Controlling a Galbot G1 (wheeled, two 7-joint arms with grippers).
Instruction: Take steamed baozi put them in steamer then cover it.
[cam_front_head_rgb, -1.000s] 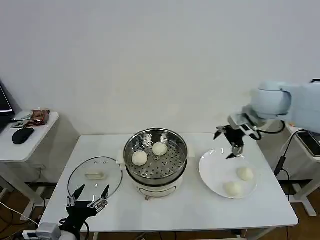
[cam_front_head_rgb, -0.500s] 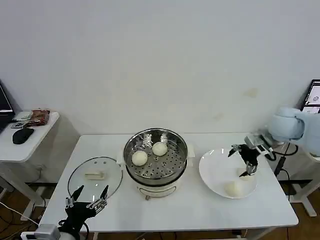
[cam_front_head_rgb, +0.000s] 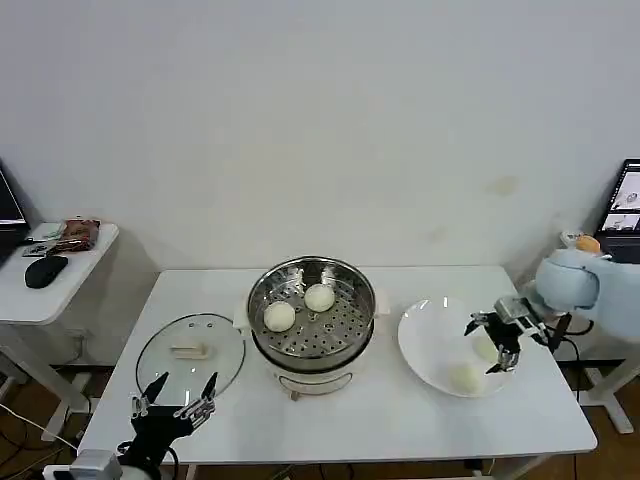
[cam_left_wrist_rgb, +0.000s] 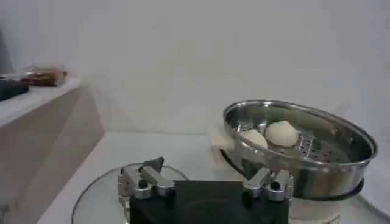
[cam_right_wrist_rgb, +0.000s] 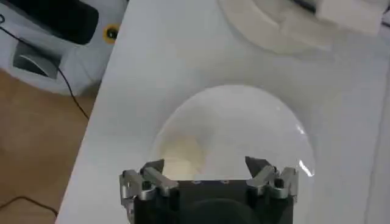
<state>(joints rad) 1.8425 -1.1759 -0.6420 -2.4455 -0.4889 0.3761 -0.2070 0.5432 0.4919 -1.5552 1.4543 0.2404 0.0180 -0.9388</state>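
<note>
Left pincer (cam_front_head_rgb: 172, 398) hovers spread at the table's (cam_front_head_rgb: 380, 420) near edge, just before the cover (cam_front_head_rgb: 190, 352), which lies flat beside the steamer (cam_front_head_rgb: 311, 310), presumably kept ready for the final closing. Two steamed baozi (cam_front_head_rgb: 298, 307) rest on the steamer's perforated floor. The white plate (cam_front_head_rgb: 430, 345) holds two more buns (cam_front_head_rgb: 467, 377). Right pincer (cam_front_head_rgb: 494, 340), fingers spread, is descending toward the farther plate bun, apparently for a grasp. The steamer's raised rim may obstruct the transfer.
</note>
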